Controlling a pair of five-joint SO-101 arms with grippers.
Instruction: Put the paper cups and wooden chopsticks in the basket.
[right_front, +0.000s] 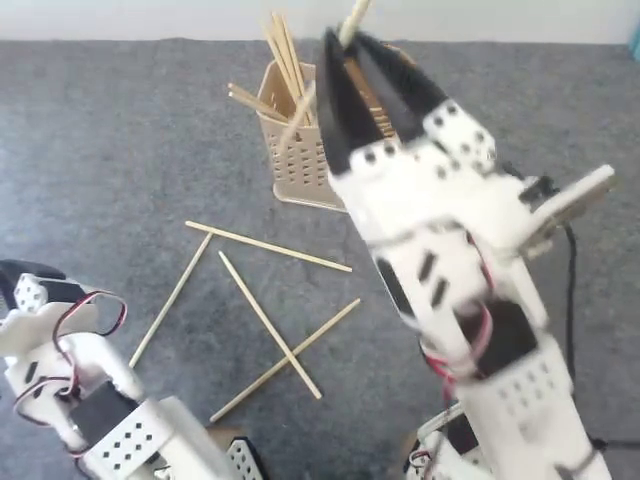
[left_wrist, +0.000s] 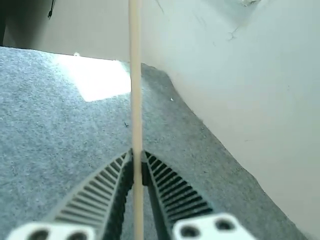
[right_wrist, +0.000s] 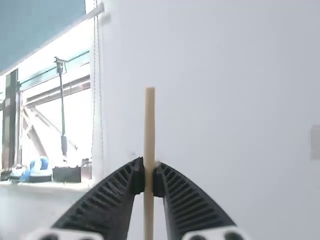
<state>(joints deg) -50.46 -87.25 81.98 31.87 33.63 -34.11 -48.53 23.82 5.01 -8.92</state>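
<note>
A tan perforated basket (right_front: 300, 160) stands upright at the back of the grey carpet, with several wooden chopsticks (right_front: 280, 50) sticking out of it. My right gripper (right_front: 345, 45) is raised over the basket and is shut on a chopstick (right_front: 355, 18). In the right wrist view that gripper (right_wrist: 148, 170) pinches the stick (right_wrist: 149, 125), which points at a white wall. My left gripper (left_wrist: 137, 160) is shut on another chopstick (left_wrist: 135, 75) above the carpet. Several loose chopsticks (right_front: 268, 322) lie crossed on the carpet in front of the basket.
The left arm (right_front: 60, 360) sits low at the front left corner, near one loose chopstick (right_front: 170, 298). The right arm's white body (right_front: 470, 300) covers the right side. A white wall (left_wrist: 240, 75) borders the carpet's far edge.
</note>
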